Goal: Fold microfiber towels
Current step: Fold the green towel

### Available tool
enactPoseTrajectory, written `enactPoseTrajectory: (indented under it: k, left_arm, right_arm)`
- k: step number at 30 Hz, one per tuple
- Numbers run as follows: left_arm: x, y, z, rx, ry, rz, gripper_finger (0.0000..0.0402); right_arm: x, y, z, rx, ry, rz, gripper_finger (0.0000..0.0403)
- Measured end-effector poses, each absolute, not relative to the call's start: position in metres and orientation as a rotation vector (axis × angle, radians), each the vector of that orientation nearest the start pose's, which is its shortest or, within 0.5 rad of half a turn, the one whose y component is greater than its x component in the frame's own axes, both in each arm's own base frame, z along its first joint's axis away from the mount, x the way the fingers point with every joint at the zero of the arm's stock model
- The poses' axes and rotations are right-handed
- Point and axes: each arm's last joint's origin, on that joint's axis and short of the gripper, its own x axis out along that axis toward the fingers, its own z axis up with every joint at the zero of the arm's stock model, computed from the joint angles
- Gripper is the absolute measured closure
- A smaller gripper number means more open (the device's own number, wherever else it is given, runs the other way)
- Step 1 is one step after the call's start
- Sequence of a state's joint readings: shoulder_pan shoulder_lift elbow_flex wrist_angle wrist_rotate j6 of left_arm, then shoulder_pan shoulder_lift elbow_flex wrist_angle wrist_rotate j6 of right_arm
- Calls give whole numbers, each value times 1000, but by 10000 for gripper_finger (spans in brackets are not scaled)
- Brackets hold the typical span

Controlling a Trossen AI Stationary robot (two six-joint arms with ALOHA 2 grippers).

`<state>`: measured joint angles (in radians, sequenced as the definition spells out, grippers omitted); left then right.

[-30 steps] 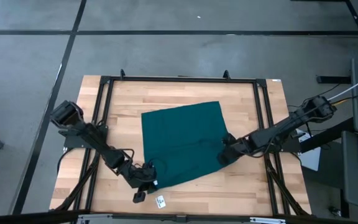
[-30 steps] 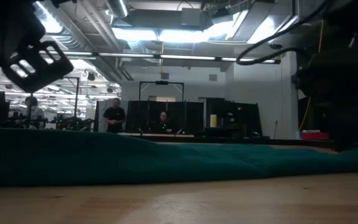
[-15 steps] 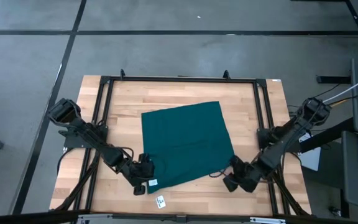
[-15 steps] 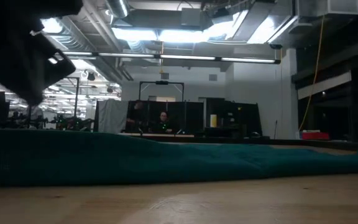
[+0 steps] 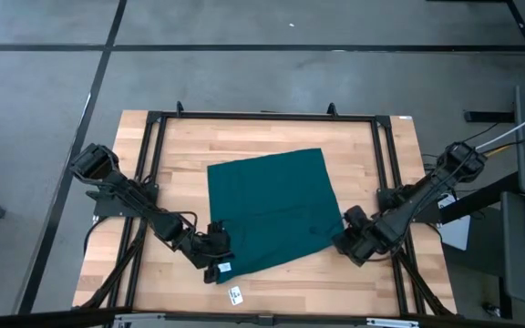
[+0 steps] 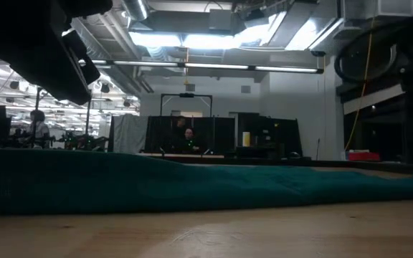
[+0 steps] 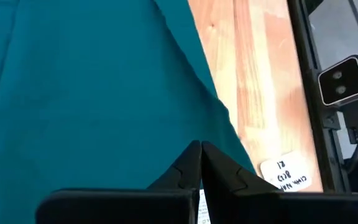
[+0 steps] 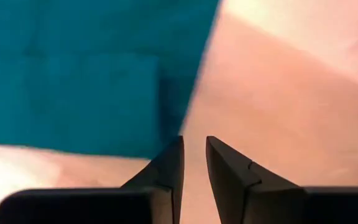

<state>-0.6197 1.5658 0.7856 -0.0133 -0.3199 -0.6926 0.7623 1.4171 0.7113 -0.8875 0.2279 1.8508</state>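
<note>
**A:** Start at the front edge of the table. What sits closest?

**B:** In the high view, a small white tag (image 5: 236,293) lies on the bare wood at about 6 o'clock, just clear of the towel's near edge. The left wrist view shows a white sticker (image 7: 284,175) with handwriting on the wood beside the towel.

**A:** And the left gripper?

**B:** The left gripper (image 5: 219,267) is at roughly 7 o'clock, down at the near left corner of the microfiber towel (image 5: 272,208). In its wrist view the two dark fingers (image 7: 188,168) are pressed together over the towel's edge; whether they pinch any fabric I cannot tell.

**A:** The right one?

**B:** The right gripper (image 5: 346,244) is at about 4 o'clock, just beside the towel's near right corner. In its wrist view the fingertips (image 8: 173,158) stand slightly apart with bare wood showing between them, and the teal cloth lies just ahead. Nothing is held there.

**A:** Where is the towel itself?

**B:** Lying around the middle of the wooden table (image 5: 372,155) with its near part folded over on itself, turned a little so its edges are not square to the black frame (image 5: 262,116). A small white label (image 5: 225,267) shows at its near left corner. In the low view it forms a low teal ridge (image 6: 192,183) across the whole width.

**A:** Anything farther back?

**B:** In the low view, beyond the table, a person (image 6: 188,140) sits at a desk under ceiling lights, toward 12 o'clock.
</note>
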Motion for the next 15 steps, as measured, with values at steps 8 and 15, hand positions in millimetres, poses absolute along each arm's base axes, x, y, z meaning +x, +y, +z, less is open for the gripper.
enactPoseTrajectory:
  k: [8, 15]
  left_arm:
    - [252, -168, 171, -309, 761, -38, 398]
    - [252, -168, 171, -306, 764, -45, 396]
  right_arm:
    - [144, 123, 159, 741, 1109, -971, 335]
    - [147, 127, 147, 817, 1111, -862, 343]
